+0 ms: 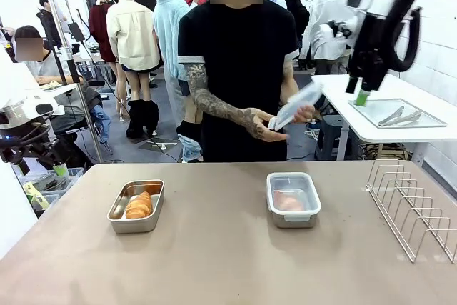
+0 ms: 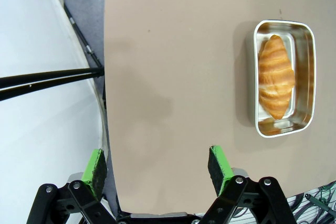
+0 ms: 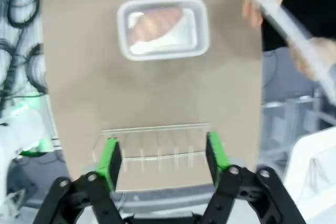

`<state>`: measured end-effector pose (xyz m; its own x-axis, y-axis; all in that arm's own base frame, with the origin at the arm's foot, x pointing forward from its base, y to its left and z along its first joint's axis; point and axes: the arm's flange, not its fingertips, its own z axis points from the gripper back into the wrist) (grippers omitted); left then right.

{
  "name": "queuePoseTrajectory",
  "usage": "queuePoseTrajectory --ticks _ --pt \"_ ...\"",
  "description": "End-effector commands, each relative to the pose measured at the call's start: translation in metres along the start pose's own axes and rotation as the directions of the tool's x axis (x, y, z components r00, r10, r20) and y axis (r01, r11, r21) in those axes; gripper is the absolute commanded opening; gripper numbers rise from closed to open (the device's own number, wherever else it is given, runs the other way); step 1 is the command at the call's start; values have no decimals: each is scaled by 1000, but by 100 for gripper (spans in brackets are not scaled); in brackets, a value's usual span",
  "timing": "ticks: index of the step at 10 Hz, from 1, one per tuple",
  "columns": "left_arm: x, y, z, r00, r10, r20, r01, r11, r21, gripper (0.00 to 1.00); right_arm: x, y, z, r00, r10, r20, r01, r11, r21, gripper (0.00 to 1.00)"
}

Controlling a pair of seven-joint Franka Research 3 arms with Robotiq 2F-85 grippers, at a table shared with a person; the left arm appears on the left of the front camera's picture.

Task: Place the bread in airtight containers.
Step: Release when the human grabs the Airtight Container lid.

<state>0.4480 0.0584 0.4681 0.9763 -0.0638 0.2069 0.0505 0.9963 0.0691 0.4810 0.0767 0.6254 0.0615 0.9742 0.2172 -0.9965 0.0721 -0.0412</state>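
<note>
An open steel container (image 1: 118, 208) on the table's left holds a golden bread roll (image 1: 138, 205); in the left wrist view the same roll (image 2: 275, 77) lies in its tub (image 2: 257, 85), far right of my open left gripper (image 2: 157, 169), which hangs over the table's edge. A second container (image 1: 293, 200), right of the middle, has a clear lid on and bread (image 3: 155, 24) shows through it. My right gripper (image 1: 360, 93) is raised high at the right and stands open (image 3: 163, 158) with nothing between its fingers. The person holds a clear lid (image 1: 298, 105) in both hands.
A wire rack (image 1: 410, 208) stands at the table's right edge, under my right gripper in its wrist view. Behind it is a white side table with a steel tray (image 1: 428, 123) and tongs. The person stands at the far edge.
</note>
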Motion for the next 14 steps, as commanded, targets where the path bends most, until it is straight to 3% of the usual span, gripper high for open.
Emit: queuePoseTrajectory --ticks 1,4,7,9,10,14 --pt "-2 1 1 1000 1 0 -1 1000 9 100 -27 12 -23 997 -62 42 59 996 70 100" --pt "-2 1 1 1000 1 0 -1 1000 9 100 -75 22 -51 995 -92 37 89 992 94 100" --pt "-2 1 1 1000 1 0 -1 1000 9 100 -112 19 -59 993 -43 110 32 995 98 100" --pt "-2 1 1 1000 1 0 -1 1000 9 100 -120 10 -59 995 11 103 -25 990 138 100" --pt "-2 1 1 1000 1 0 -1 1000 9 100 -117 16 -56 996 -59 63 52 993 104 100" --pt "-2 1 1 1000 1 0 -1 1000 9 100 -117 16 -56 996 -59 63 52 993 104 100"
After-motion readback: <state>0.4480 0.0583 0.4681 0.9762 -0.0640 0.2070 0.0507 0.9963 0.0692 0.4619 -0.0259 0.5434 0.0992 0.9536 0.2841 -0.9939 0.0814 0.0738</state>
